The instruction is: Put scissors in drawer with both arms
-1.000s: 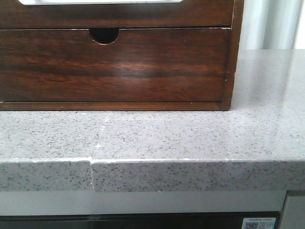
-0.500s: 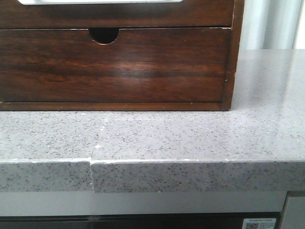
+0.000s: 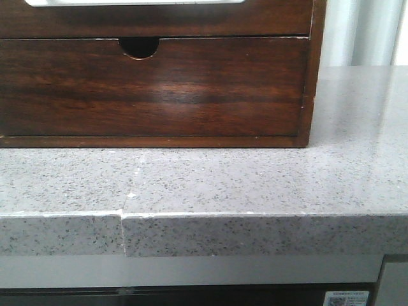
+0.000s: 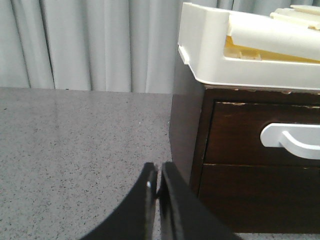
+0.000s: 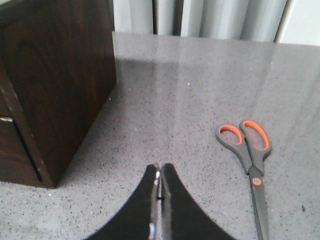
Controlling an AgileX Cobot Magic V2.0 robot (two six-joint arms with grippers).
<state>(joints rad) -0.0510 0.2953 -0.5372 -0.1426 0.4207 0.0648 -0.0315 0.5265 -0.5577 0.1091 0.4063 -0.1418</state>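
Observation:
The drawer (image 3: 153,86) is a wide reddish-brown glossy front with a half-round notch (image 3: 138,46) in its top edge. It sits closed in the cabinet in the front view. The scissors (image 5: 250,160), grey with orange-lined handles, lie flat on the speckled counter in the right wrist view, closed. My right gripper (image 5: 161,169) is shut and empty above the counter, apart from the scissors and near the cabinet's side. My left gripper (image 4: 158,169) is shut and empty beside the cabinet's other side. Neither gripper shows in the front view.
The dark wooden cabinet frame (image 3: 310,70) stands on the grey speckled counter (image 3: 255,185). A white tray (image 4: 220,60) with cream pieces sits on top of the cabinet. An upper drawer has a white handle (image 4: 292,142). Grey curtains (image 4: 90,45) hang behind. The counter's front edge (image 3: 255,217) is near.

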